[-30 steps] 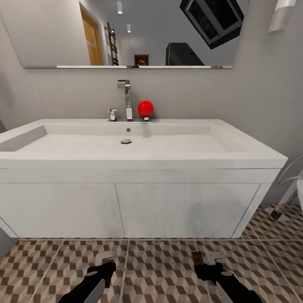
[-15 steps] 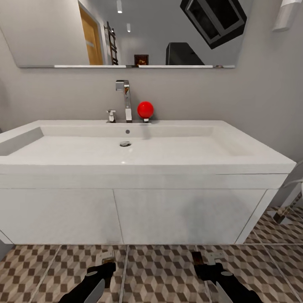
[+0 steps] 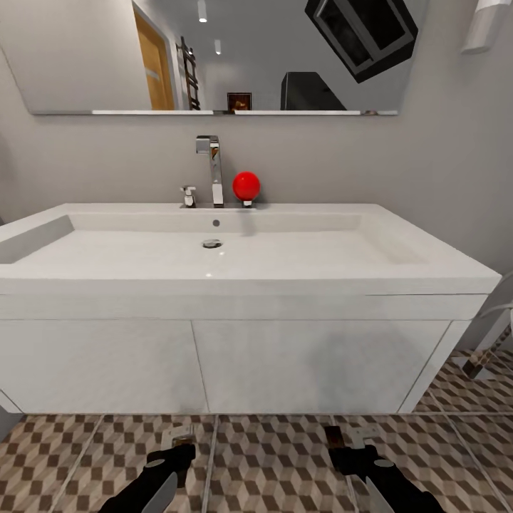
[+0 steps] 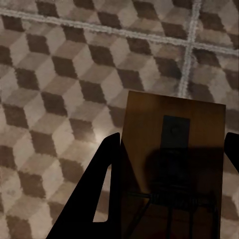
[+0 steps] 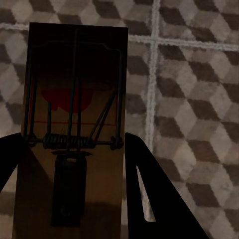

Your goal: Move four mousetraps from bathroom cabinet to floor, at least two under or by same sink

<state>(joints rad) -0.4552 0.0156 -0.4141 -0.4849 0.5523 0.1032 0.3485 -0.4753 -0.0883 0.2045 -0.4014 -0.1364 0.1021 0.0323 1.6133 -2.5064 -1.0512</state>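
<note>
Nearest you, both arms sit low at the bottom edge of the head view, cut off by the frame.

Left tool (image 3: 178,451): closed onto a mousetrap (image 4: 172,164). In the left wrist view the brown board sits between the two dark fingers (image 4: 102,191), with a dark metal plate and a spring on it, above the bathroom floor (image 4: 59,74). In the head view that trap is just a small brown bit beside the tool tip, hard to make out.

Right tool (image 3: 350,449): also clamped on a mousetrap (image 5: 74,99). The right wrist view shows the board between the fingers (image 5: 149,194), with wire bar, coil spring and a red patch on its face. In the head view its brown end (image 3: 333,436) pokes out ahead of the tool.

You can't tell from these views whether either trap touches the tiles.

Beyond the tools, the cube-pattern floor runs to the bathroom sink (image 3: 235,342), straight ahead, with its underside hidden. The basin holds only the drain (image 3: 211,244). At its back edge: chrome faucet (image 3: 211,167), a small handle (image 3: 188,195) and a red ball (image 3: 246,185) just beside the faucet.

On the wall above, the mirror (image 3: 214,53) is cut off at the top.
</note>
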